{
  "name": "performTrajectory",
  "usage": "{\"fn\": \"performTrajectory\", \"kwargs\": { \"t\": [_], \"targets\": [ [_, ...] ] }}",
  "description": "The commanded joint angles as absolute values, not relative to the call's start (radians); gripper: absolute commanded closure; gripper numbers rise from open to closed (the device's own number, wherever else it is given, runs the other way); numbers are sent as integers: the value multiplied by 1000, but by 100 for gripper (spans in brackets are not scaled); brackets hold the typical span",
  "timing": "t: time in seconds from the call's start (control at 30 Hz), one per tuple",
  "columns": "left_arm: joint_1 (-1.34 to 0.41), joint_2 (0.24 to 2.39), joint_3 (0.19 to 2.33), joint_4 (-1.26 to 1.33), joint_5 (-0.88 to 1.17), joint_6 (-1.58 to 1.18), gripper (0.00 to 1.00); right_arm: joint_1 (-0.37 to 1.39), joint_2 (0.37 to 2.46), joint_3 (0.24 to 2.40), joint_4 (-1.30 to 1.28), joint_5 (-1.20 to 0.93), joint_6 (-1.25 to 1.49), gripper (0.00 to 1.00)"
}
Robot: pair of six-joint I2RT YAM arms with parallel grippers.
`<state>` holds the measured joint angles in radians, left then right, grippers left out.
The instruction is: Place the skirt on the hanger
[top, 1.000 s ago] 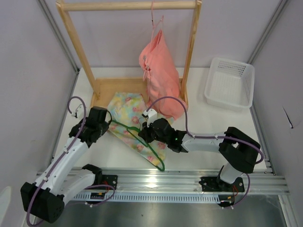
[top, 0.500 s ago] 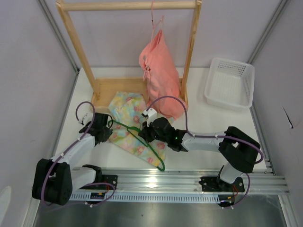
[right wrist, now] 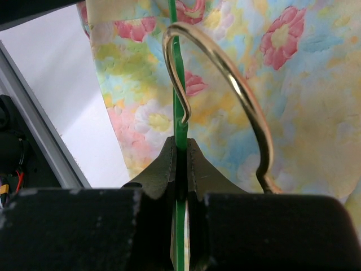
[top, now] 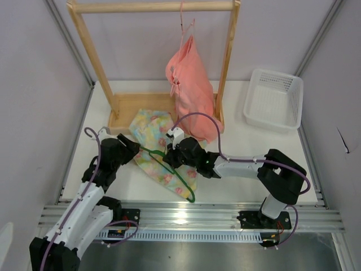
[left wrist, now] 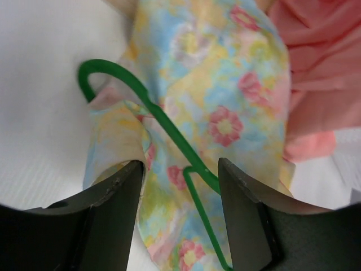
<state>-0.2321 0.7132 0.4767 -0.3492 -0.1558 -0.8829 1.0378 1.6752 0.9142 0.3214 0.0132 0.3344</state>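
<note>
My left claw stands spread, its 2 fingers clamping nothing. The skirt lies flat just ahead of it, with a fold of cloth against the left finger. The hanger crosses the skirt, one curved green end ahead and to the left, its bar running back between those fingers. My right claw pinches the hanger's thin green bar, with skirt beneath and ahead.
</note>
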Motion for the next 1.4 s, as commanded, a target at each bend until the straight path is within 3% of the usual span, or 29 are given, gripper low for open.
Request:
{"fn": "performTrajectory", "kwargs": {
  "t": [0.0, 0.3, 0.33, 0.37, 0.53, 0.87, 1.37],
  "targets": [
    [-296, 658, 460, -342, -69, -789, 39, 1025, 1707, 923, 192, 12, 287, 100],
    [-405, 500, 422, -379, -104, -720, 29, 1014, 1713, 933, 189, -18, 302, 100],
    [-411, 492, 425, -380, -104, -715, 19, 1012, 1716, 936, 189, -17, 302, 100],
    [-425, 479, 425, -379, -106, -712, 18, 1011, 1715, 936, 189, -18, 304, 100],
    [-463, 482, 429, -333, -45, -664, 25, 1005, 1715, 933, 189, -28, 311, 100],
    [-886, 761, 426, -131, -120, -588, 30, 994, 1723, 948, 186, -51, 318, 100],
    [-1334, 1103, 517, -72, -443, -543, 32, 991, 1730, 957, 179, -60, 328, 100]
  ]
}}
